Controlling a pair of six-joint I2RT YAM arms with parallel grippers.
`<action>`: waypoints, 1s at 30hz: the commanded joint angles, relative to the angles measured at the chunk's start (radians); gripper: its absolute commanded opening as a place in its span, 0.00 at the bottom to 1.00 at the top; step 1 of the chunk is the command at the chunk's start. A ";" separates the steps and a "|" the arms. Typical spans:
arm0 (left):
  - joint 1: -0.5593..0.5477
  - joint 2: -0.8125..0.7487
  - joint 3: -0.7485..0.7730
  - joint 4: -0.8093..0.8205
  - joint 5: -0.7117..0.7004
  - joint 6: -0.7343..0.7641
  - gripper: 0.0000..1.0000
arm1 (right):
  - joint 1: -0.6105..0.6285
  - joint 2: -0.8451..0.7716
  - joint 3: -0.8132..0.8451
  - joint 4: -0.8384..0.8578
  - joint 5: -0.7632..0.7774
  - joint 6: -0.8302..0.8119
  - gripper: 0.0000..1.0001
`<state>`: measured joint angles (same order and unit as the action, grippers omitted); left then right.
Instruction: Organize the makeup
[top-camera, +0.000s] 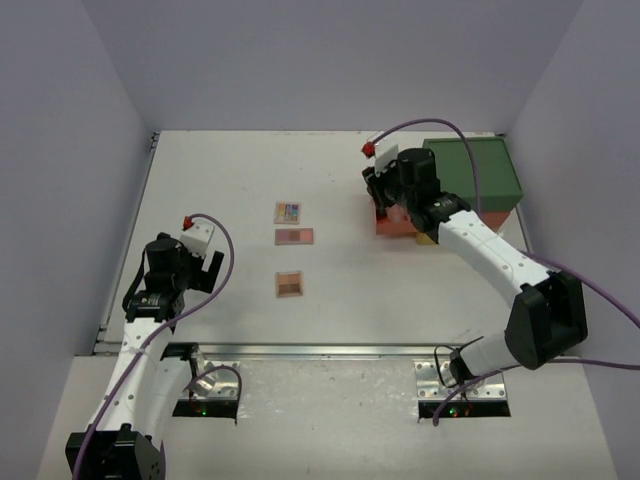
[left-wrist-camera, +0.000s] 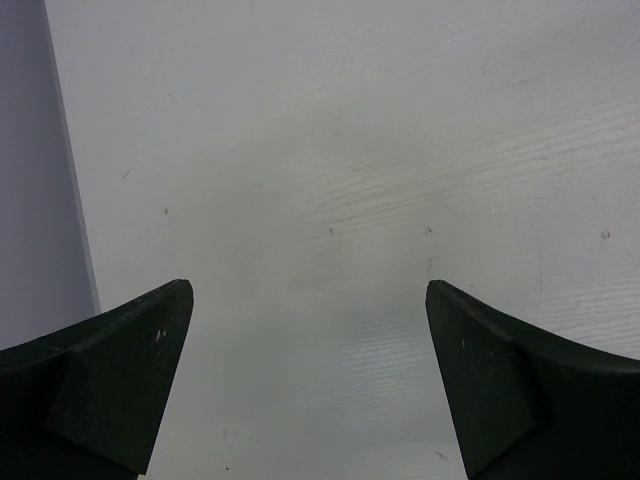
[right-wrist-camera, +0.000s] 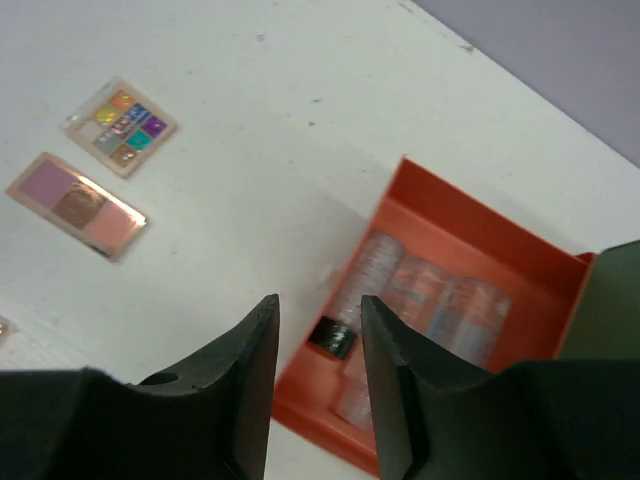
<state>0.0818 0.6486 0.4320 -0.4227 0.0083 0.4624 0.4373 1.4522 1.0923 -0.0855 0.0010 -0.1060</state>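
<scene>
Found left gripper (left-wrist-camera: 308, 290) nearest the bases, at about 9 o'clock of the table (top-camera: 230, 170), hanging over bare white surface. Recorded its fingers (left-wrist-camera: 120, 370) as spread fully wide, with nothing between them and nothing touched.

Noted three flat palettes in a loose column near table centre, well apart from both grippers. Nearest: brown palette (top-camera: 289, 284), on its own. Further toward 12 o'clock: pink-and-brown palette (top-camera: 294, 236), long side lying across. Just beyond that, close but apart: multicoloured palette (top-camera: 288, 211), small bright squares in a grid. Saw these last two in the right wrist view at 10 o'clock of the fingers, flat on the table, not overlapping.

Located right gripper (right-wrist-camera: 318, 305) at roughly 2 o'clock of the table, arm stretched out, poised above the outer end of the orange drawer (right-wrist-camera: 470, 230). Recorded fingers (right-wrist-camera: 245, 380) as drawn in to a narrow gap, not shut, with nothing clamped between them as far as visible. Through the gap, saw a black cap (right-wrist-camera: 333, 338) lying inside the drawer, below the fingertips; could not tell whether touching.

Counted several clear containers (right-wrist-camera: 430, 295) packed side by side in the same drawer, too blurred to name the kind. Traced drawer, standing out toward 9 o'clock, back to the green-topped box (top-camera: 480, 170) at the far right edge.
</scene>
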 joint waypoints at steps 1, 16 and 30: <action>0.009 0.006 0.022 0.045 -0.002 -0.014 1.00 | 0.159 0.047 0.053 -0.057 0.128 0.106 0.37; 0.007 0.006 0.019 0.045 -0.004 -0.013 1.00 | 0.203 0.392 0.223 -0.176 0.615 0.316 0.26; 0.009 0.039 0.025 0.041 -0.004 -0.013 1.00 | 0.165 0.459 0.232 -0.095 0.887 0.122 0.28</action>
<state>0.0818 0.6819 0.4320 -0.4218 0.0070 0.4625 0.6410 1.9160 1.3106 -0.2530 0.7421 0.0974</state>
